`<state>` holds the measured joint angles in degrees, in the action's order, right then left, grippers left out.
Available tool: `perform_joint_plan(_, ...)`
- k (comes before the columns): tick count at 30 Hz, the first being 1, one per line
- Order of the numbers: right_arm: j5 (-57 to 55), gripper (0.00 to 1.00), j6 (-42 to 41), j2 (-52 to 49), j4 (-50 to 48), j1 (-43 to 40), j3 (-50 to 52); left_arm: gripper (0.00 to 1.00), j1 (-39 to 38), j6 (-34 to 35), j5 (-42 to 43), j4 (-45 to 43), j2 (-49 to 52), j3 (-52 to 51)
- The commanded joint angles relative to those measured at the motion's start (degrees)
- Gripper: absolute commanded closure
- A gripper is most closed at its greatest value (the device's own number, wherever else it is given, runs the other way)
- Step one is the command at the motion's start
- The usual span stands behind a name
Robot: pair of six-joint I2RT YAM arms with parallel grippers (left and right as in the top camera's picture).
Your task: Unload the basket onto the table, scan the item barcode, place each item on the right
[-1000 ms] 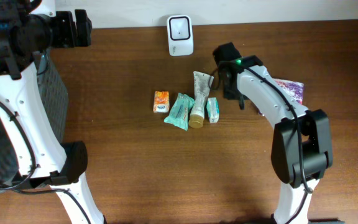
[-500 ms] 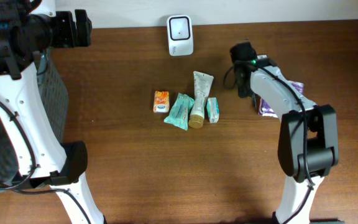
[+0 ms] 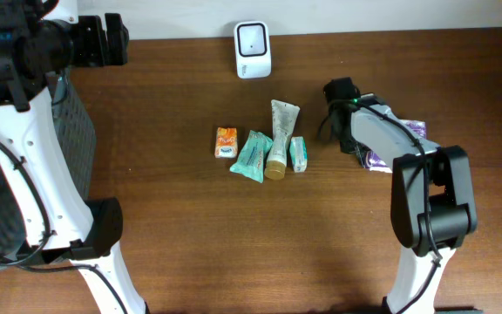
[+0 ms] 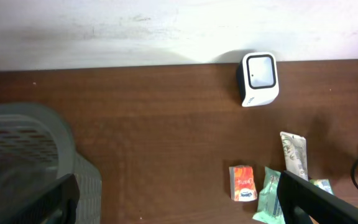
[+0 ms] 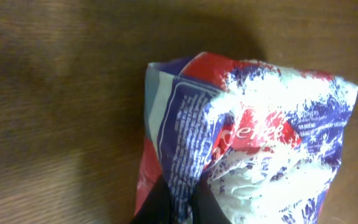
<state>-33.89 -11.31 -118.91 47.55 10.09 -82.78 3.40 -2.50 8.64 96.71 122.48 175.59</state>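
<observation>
Status: right claw (image 5: 171, 210) gripping packet (image 5: 253, 124)

The right claw is closed, pinching the near edge of the packet. The packet lies crumpled on the table (image 5: 42, 124), directly ahead of the fingers. The scanner (image 3: 253, 49) stands left of this claw and farther back. The left claw (image 4: 179, 202) is spread wide and holds nothing.
</observation>
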Motion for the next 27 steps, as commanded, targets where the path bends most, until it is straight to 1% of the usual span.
perform_joint_plan(1, 14.23, 0.96, -0.04, 3.45, 6.21, -0.48, -10.67, 0.01, 0.15, 0.35, 0.57, 0.0, -0.24, -0.04)
perform_joint_plan(2, 24.04, 0.96, 0.61, 4.81, 8.28, -0.72, -15.04, 0.01, 0.15, 0.35, 0.57, 0.0, -0.24, -0.04)
perform_joint_plan(4, 38.38, 0.96, 2.34, 5.86, 10.49, -1.18, -21.0, 0.01, 0.15, 0.35, 0.59, 0.0, -0.24, -0.04)
perform_joint_plan(5, 42.6, 0.96, 2.32, 6.05, 11.08, -1.53, -22.6, 0.01, 0.15, 0.35, 0.57, 0.0, -0.24, -0.04)
perform_joint_plan(6, 49.72, 0.96, 2.32, 6.1, 11.19, -2.4, -23.71, 0.01, 0.15, 0.35, 0.57, 0.0, -0.24, -0.04)
perform_joint_plan(8, 59.56, 0.96, 2.32, 6.03, 11.23, -4.96, -23.26, 0.01, 0.15, 0.35, 0.59, 0.0, -0.24, -0.04)
perform_joint_plan(9, 61.68, 0.96, 2.32, 6.01, 11.69, -6.6, -22.62, 0.01, 0.15, 0.35, 0.57, 0.0, -0.24, -0.04)
perform_joint_plan(11, 61.53, 0.96, 2.38, 5.92, 12.63, -10.38, -20.28, 0.01, 0.15, 0.35, 0.57, 0.0, -0.24, -0.04)
perform_joint_plan(14, 61.75, 0.96, 8.15, 5.51, 11.67, -16.72, -11.82, 0.01, 0.15, 0.35, 0.57, 0.0, -0.24, -0.04)
perform_joint_plan(17, 61.53, 0.96, 9.2, 5.05, 8.76, -22.77, -3.85, 0.01, 0.15, 0.35, 0.59, 0.0, -0.24, -0.04)
perform_joint_plan(20, 61.59, 0.96, 9.16, 5.2, 13.0, -30.8, -6.14, 0.01, 0.15, 0.35, 0.59, 0.0, -0.24, -0.04)
perform_joint_plan(21, 61.77, 0.89, 9.14, 5.2, 15.04, -32.89, -8.07, 0.01, 0.15, 0.35, 0.59, 0.0, -0.24, -0.04)
perform_joint_plan(23, 61.75, 0.55, 9.18, 5.2, 18.84, -35.21, -11.74, 0.01, 0.15, 0.35, 0.57, 0.0, -0.24, -0.04)
perform_joint_plan(24, 61.7, 0.4, 9.25, 5.2, 20.28, -35.71, -13.31, 0.01, 0.15, 0.35, 0.57, 0.0, -0.24, -0.04)
perform_joint_plan(25, 61.72, 0.3, 10.84, 5.2, 20.61, -35.76, -13.92, 0.01, 0.15, 0.35, 0.57, 0.0, -0.24, -0.04)
perform_joint_plan(26, 61.64, 0.25, 12.87, 5.18, 20.61, -35.65, -13.88, 0.01, 0.15, 0.35, 0.59, 0.0, -0.24, -0.04)
perform_joint_plan(27, 59.01, 0.25, 13.86, 5.07, 20.61, -35.58, -13.7, 0.01, 0.15, 0.35, 0.57, 0.0, -0.24, -0.04)
